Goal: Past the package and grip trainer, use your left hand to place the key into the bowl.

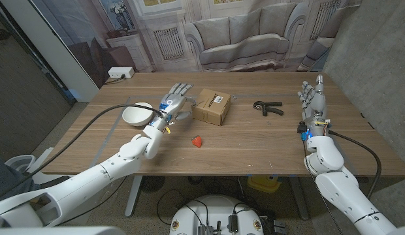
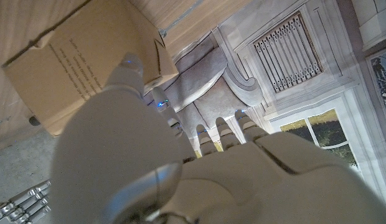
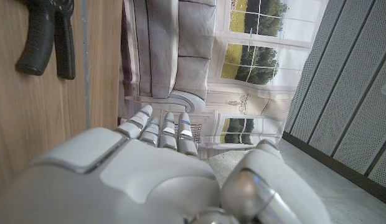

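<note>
My left hand (image 1: 176, 104) hovers between the white bowl (image 1: 138, 115) and the brown cardboard package (image 1: 211, 106), its fingers stretched apart and pointing toward the far edge. I see nothing between its fingers. In the left wrist view my left hand (image 2: 180, 168) reaches toward the package (image 2: 81, 62). No key can be made out; the hand hides the spot beside the package. The black grip trainer (image 1: 268, 108) lies right of the package, and in the right wrist view the grip trainer (image 3: 47, 34) lies beyond my right hand (image 3: 149, 174). My right hand (image 1: 313, 99) stands upright at the right side, fingers extended, holding nothing.
A small red object (image 1: 198, 140) lies on the wooden table (image 1: 255, 147) in front of the package. A white power strip (image 1: 120, 73) sits on the table's far left corner. A printed backdrop of a sofa hangs behind.
</note>
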`<state>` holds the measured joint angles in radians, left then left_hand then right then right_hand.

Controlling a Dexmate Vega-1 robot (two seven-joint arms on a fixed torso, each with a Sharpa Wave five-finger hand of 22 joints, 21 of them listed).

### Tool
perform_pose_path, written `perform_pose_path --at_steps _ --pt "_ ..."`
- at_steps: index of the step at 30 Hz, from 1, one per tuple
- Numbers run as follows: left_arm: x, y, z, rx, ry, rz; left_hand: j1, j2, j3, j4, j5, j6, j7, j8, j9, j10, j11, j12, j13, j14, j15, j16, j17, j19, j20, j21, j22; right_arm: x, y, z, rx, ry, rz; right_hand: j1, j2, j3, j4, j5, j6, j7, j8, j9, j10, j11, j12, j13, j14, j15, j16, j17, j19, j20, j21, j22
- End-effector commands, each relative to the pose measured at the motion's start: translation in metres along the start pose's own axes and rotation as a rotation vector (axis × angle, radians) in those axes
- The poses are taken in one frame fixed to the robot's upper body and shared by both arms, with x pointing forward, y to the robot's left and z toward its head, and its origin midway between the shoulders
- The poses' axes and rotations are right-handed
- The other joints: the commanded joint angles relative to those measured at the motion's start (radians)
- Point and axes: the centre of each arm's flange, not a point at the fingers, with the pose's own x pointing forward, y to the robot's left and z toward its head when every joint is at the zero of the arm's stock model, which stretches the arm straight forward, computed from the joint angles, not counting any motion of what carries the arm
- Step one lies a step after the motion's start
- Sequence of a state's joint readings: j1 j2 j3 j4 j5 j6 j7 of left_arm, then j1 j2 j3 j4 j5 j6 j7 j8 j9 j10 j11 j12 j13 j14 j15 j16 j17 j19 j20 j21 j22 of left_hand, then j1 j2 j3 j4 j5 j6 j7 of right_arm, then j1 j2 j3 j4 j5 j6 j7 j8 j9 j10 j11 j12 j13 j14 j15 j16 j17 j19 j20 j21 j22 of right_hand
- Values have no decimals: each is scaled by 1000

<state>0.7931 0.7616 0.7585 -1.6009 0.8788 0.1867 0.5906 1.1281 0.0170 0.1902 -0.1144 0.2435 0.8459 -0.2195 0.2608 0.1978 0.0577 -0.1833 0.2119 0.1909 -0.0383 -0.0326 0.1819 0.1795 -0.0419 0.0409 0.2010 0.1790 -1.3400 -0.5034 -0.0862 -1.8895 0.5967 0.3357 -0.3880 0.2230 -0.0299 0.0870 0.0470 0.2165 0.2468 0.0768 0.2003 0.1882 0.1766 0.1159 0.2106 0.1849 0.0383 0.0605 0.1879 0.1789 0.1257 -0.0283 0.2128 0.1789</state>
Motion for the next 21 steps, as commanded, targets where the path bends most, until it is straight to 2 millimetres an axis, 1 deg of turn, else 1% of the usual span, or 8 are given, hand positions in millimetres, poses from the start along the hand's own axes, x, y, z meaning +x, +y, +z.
perform_pose_path --at_steps 1,7,21 --pt "-1 -4 2 -2 6 -18 1 6 -6 0 0 16 0 -2 4 8 -4 -1 2 9 -89 9 2 -3 -3 4 4 -2 0 0 3 -5 -1 -2 6 -4 -2 -1 8 1 -2 3 5 -2 6 2 7 5 0 5 12 0 0 3" --pt "-3 -7 1 -1 14 -15 2 6 -8 0 0 28 0 1 4 13 -7 0 2 14 -92 10 3 -3 -2 4 4 -2 -1 0 4 -4 -1 -2 6 -5 -3 -1 8 1 -2 3 5 -3 6 2 7 5 -1 5 12 1 -1 3" --pt "-1 -5 0 -2 26 39 24 27 -3 -3 -3 121 8 28 4 73 -24 15 2 61 -98 23 6 14 10 10 5 -2 -1 -1 13 -10 -3 -2 7 -6 -3 -1 10 2 -2 3 5 -2 6 2 7 6 -1 5 12 1 -3 3"
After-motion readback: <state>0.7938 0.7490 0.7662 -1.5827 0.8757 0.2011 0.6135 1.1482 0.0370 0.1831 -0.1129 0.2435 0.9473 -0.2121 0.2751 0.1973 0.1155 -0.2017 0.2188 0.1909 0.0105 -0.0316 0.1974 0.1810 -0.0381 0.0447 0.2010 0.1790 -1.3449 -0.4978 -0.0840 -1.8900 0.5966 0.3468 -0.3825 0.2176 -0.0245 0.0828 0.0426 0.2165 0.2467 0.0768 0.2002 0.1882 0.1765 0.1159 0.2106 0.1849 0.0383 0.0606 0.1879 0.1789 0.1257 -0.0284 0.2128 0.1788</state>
